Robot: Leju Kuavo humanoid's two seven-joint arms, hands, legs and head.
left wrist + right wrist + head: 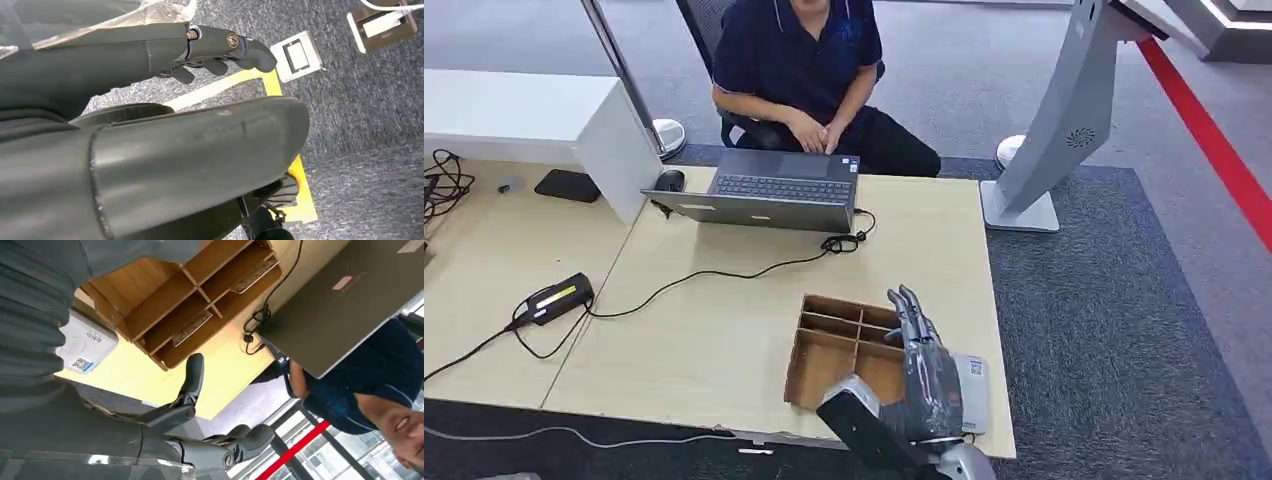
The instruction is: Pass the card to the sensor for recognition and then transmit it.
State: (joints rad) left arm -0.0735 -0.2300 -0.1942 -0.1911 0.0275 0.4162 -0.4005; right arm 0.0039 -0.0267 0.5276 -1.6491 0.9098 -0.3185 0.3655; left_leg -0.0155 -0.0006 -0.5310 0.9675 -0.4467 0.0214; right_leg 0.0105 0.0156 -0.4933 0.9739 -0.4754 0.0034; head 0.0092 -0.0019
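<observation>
The right hand [921,370] is raised above the desk's [714,330] near right corner, fingers extended and apart, holding nothing. Beneath it lies a white sensor [973,385] bearing a QR label, at the right edge, just beside a wooden divided tray [834,345]. No card can be made out. The left hand [220,50] hangs over grey carpet, fingers open and extended, holding nothing. A person [809,70] sits at the far edge behind a laptop [769,190].
</observation>
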